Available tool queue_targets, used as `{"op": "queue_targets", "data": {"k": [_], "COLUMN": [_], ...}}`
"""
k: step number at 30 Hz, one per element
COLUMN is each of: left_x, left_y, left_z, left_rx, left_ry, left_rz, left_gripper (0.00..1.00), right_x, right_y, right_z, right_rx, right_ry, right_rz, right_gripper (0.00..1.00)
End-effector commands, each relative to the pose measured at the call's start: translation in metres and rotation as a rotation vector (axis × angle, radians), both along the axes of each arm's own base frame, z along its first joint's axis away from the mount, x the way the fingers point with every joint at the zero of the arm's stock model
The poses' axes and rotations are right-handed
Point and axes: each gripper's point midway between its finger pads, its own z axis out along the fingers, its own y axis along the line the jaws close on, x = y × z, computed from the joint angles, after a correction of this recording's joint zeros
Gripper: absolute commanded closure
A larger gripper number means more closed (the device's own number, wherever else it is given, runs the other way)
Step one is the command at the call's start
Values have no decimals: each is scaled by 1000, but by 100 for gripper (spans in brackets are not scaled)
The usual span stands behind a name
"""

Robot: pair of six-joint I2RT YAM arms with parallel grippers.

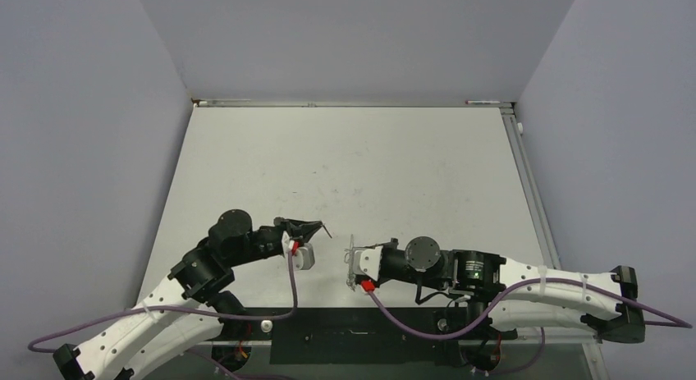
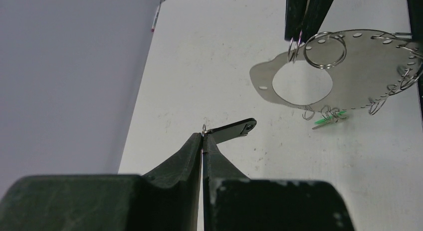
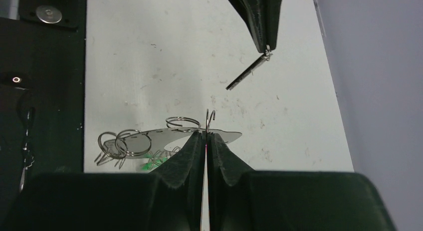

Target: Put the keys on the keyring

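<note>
The left tool (image 2: 203,135) is pressed together on a tiny wire ring. From that ring a key (image 2: 232,128) with a flat dark body sticks out sideways, clear of the table (image 1: 345,158). The key's free end points towards the keyring (image 2: 359,71), and there is a plain gap between the two.

The keyring is a flat silver plate with a large round hole. Small holes run along its edge, with several split rings threaded through them, and a bright green tag (image 2: 329,121) hangs at the lower rim. The right tool (image 3: 205,133) is clamped shut on one small split ring at the plate's edge and holds the keyring up facing the left tool. From above the plate shows only as a thin edge in front of the right tool. It is clear of the table.

In the right wrist view the other loose rings (image 3: 124,143) crowd the plate's far side, away from the gripped ring. Both tools meet near the table's front middle.

Around them:
- Grey-lilac walls enclose the table on three sides.
- A thin white pen-like thing (image 1: 484,103) lies along the far edge.
- Purple cables (image 1: 294,286) trail from both wrists.
- A black strip (image 1: 353,335) runs between the arm bases.
</note>
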Motion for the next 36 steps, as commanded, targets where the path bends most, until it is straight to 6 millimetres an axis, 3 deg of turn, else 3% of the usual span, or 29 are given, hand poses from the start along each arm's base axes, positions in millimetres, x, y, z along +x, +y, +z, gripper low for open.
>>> {"op": "queue_targets", "data": {"k": [1,12,25,36], "left_x": [-15,-42,-44,-48], "left_y": [-8,-18,-19,-20], "left_z": [31,15,-10,-20], "left_rx": [-96,-55,53,88], "left_ry": [-145,-185,-224,-226], "left_rz": [-104,-255,-269,-283], "left_gripper": [100,100,100,100], "right_x": [-11,-5,-8,-6], "right_y": [23,30,34,41], "right_z": [22,21,18,14], "right_rx": [77,65,37,26], "right_ry": [-29,-31,-3,18], "right_rz": [130,143,173,182], "right_gripper": [95,95,95,95]}}
